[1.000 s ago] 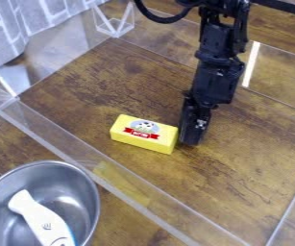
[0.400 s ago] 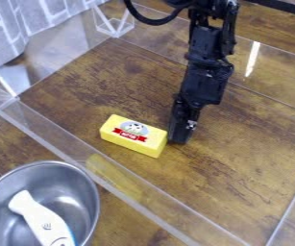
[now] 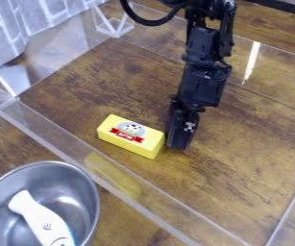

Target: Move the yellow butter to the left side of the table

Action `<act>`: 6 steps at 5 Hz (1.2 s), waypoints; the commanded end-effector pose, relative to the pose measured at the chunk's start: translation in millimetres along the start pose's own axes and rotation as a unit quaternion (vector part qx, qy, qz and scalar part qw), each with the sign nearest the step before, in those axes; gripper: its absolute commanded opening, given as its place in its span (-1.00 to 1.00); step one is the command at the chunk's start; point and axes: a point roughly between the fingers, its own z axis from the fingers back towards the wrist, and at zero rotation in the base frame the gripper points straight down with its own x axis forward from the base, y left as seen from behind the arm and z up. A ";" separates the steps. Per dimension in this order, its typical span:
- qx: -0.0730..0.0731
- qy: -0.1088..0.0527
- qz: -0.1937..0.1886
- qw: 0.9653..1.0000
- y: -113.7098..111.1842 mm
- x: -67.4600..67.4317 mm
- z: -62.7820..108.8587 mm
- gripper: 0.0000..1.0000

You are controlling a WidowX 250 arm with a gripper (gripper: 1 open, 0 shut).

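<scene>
hand [image 3: 180,134] beside diagonally-lying butter [image 3: 132,135]

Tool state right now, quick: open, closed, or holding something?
Tool: cannot be told whether open or closed; it sits low against the right end of the yellow butter, not visibly gripping it.

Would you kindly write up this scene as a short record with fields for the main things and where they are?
surface: wooden table
target: yellow butter, lying flat near the table's front left edge
gripper: gripper, pointing down, against the butter's right end; jaw state unclear
bowl: metal bowl, lower left corner, outside the clear barrier
bowl contents: white utensil
</scene>
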 end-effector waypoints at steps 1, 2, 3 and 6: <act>-0.003 -0.008 0.032 0.999 8.5 -14.4 -0.4 -1.00; -0.006 -0.008 0.040 0.999 9.3 -18.7 -0.1 -1.00; -0.009 -0.008 0.047 0.999 9.0 -22.1 1.7 1.00; -0.015 -0.010 0.062 0.998 7.2 -30.8 7.4 -1.00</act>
